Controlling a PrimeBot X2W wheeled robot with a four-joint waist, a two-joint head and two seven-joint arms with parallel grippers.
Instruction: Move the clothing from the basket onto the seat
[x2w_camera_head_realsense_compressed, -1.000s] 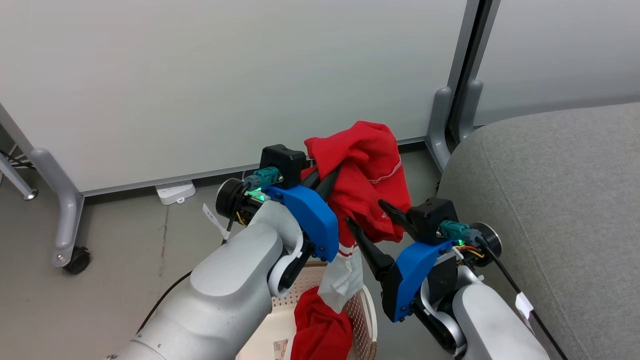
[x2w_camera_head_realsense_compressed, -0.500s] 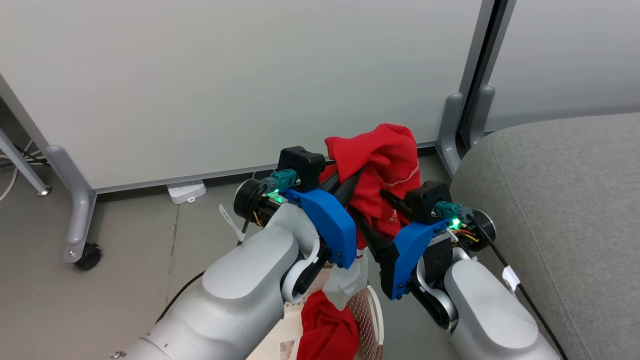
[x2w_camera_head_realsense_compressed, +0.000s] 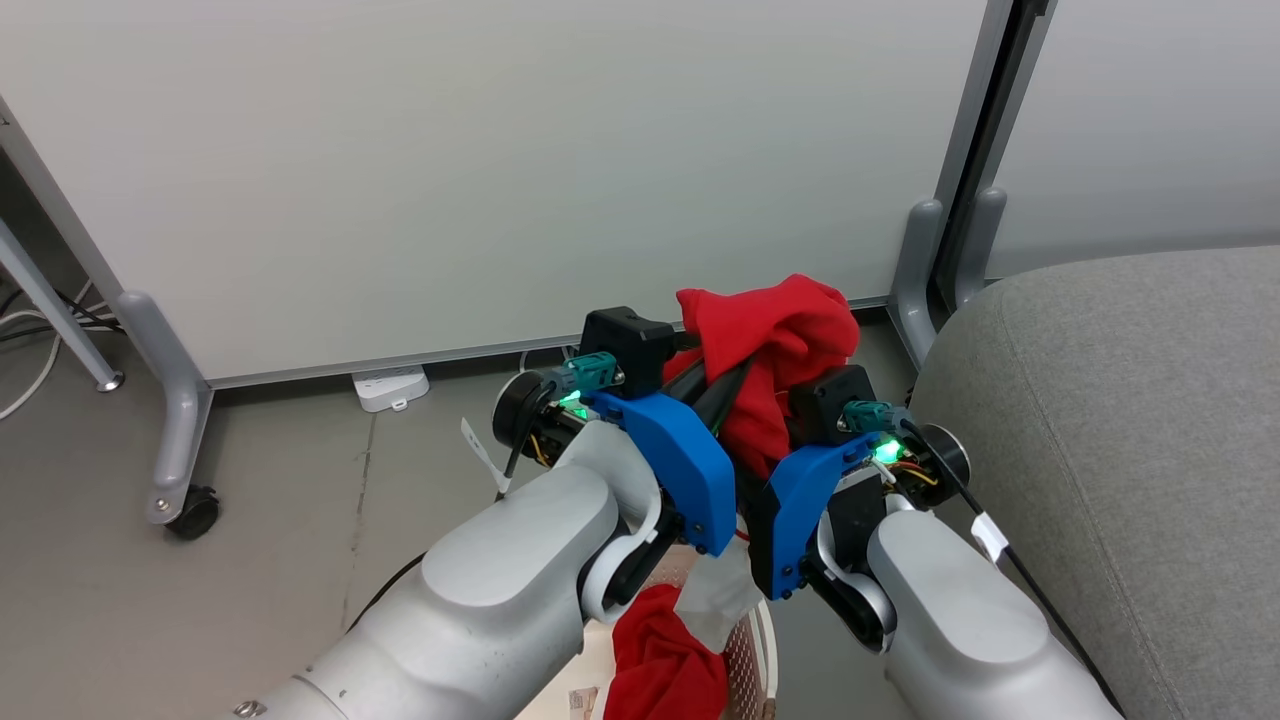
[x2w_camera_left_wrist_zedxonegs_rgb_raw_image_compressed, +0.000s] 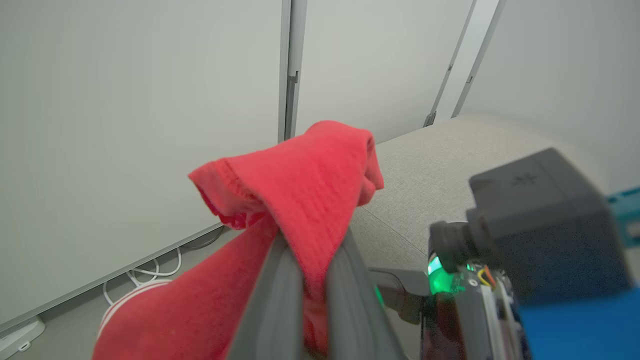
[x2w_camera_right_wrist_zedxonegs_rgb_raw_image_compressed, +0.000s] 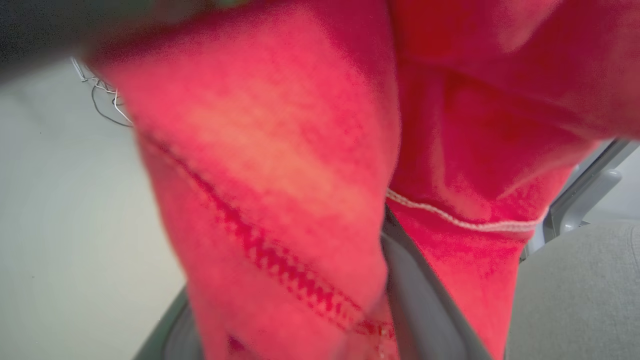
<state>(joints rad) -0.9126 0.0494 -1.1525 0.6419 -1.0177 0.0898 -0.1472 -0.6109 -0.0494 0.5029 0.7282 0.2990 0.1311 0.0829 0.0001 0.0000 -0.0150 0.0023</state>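
Two tools are meeting on one piece of clothing (x2w_camera_head_realsense_compressed: 770, 320). Nearest, the left tool (x2w_camera_left_wrist_zedxonegs_rgb_raw_image_compressed: 310, 250) is pinching a red fold tight between its fingers, cloth spilling over the tips. Beside it, the right tool (x2w_camera_right_wrist_zedxonegs_rgb_raw_image_compressed: 300, 280) is standing with jaws apart, fabric bunched between them, not yet clamped by my reading. Below both tools, the white-banded end (x2w_camera_head_realsense_compressed: 715, 600) is trailing into the basket (x2w_camera_head_realsense_compressed: 745, 655), beside a red heap (x2w_camera_head_realsense_compressed: 660, 665) lying there. Beyond the right tool, the seat (x2w_camera_head_realsense_compressed: 1120, 420) is sitting near. Cloth is looking light, limp and apt to slip; gripping a thick bunch near a hem seems wisest, while lifting the trailing end clear of the rim.
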